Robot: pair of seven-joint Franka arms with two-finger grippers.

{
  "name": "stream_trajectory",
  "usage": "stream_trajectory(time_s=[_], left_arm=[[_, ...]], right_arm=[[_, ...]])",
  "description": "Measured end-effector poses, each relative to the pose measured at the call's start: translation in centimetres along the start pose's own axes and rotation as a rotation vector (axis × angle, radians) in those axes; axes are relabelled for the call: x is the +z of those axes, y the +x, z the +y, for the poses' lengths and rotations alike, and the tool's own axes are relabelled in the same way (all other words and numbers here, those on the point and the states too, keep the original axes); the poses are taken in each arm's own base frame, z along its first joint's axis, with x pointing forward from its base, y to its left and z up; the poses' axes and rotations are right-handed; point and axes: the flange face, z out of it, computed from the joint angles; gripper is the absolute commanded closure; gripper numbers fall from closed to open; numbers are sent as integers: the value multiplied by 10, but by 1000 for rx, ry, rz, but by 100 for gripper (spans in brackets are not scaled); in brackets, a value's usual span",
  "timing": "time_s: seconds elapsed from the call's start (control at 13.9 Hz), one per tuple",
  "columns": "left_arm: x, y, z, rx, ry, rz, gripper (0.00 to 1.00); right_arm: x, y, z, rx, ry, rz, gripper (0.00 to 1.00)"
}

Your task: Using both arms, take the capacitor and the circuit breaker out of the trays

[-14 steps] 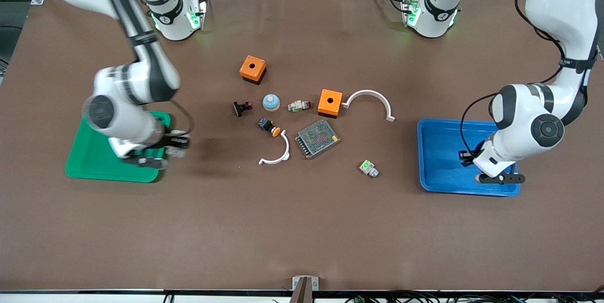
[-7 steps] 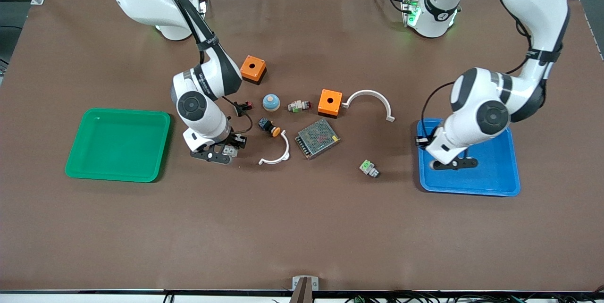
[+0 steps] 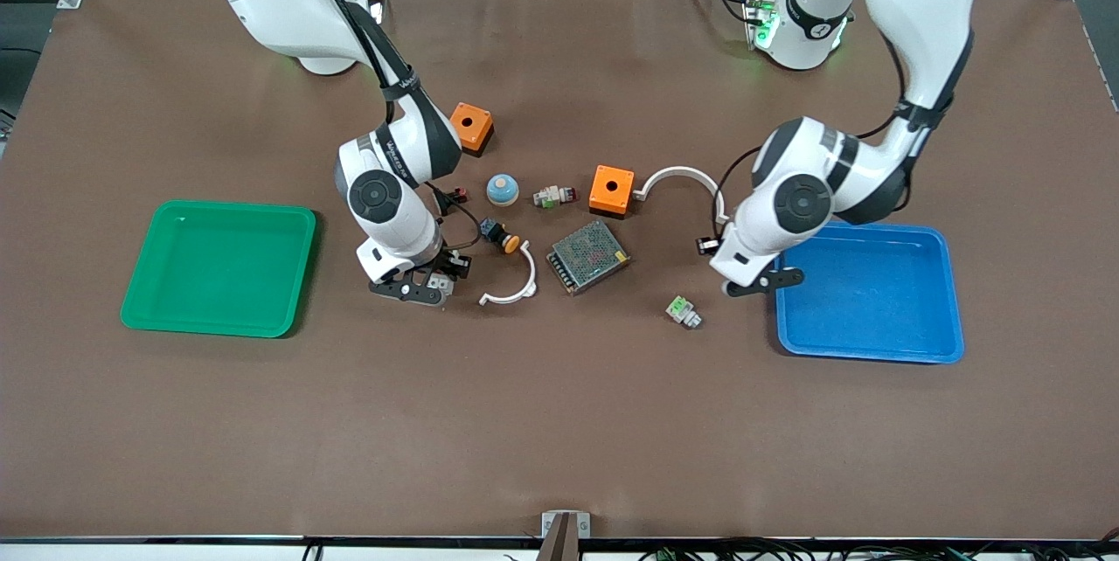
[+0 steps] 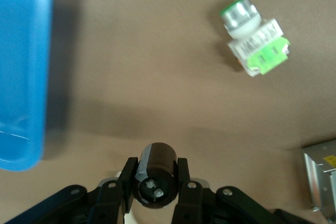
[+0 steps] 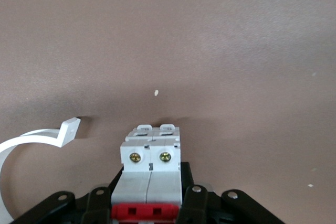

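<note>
My left gripper hangs over the table just off the edge of the blue tray that faces the middle. In the left wrist view it is shut on the capacitor, a stubby black cylinder. My right gripper is low over the table beside a white curved clip, between it and the green tray. In the right wrist view it is shut on the breaker, a white-grey block with a red lever bar; the breaker also shows in the front view.
In the middle lie two orange boxes, a metal power supply, a black pushbutton with orange cap, a blue dome, a white-green part, a larger white arc and a green-and-white block.
My right gripper has swung from over the green tray toward the middle with the breaker. My left gripper has moved from over the blue tray to just off its edge with the capacitor.
</note>
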Motion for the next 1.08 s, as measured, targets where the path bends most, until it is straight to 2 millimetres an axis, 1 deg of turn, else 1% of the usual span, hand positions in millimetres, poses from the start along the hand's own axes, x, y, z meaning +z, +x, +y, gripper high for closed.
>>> stream_trajectory(time_s=[0.22,0.29,0.36,0.43,0.5,0.58,0.65,0.72,0.79,0.86,0.94,1.01,1.08], left_arm=[[25,-14,24,-49,-20,4,99],[33,-17,28,-57,-25,2,99],[40,-18,30,-60,-29,-2,98],[46,-17,30,-61,-32,-6,93],[50,-16,29,-64,-34,-8,84],[52,-15,28,-66,-33,-10,68],[52,-15,28,-67,-33,-10,48],[52,-15,28,-68,-34,-9,26],[51,-14,28,-68,-35,-8,0],[50,-13,28,-70,-37,-5,0],[46,-11,29,-77,-43,2,0],[38,-6,28,-86,-53,15,0],[25,-1,28,-92,-66,35,0]], right_arm=[[12,1,-9,21,-2,1,100],[11,1,-13,21,1,5,99],[11,2,-16,23,3,7,82],[11,2,-17,22,3,7,27],[11,2,-19,21,5,9,0],[9,4,-20,20,8,12,0],[7,6,-21,21,8,13,0],[3,9,-22,22,5,9,0],[-4,14,-24,24,-5,-2,0],[-15,22,-26,23,-18,-18,0],[-33,35,-26,15,-31,-37,0],[-53,52,-23,1,-38,-51,0],[-76,70,-15,-17,-40,-61,0]])
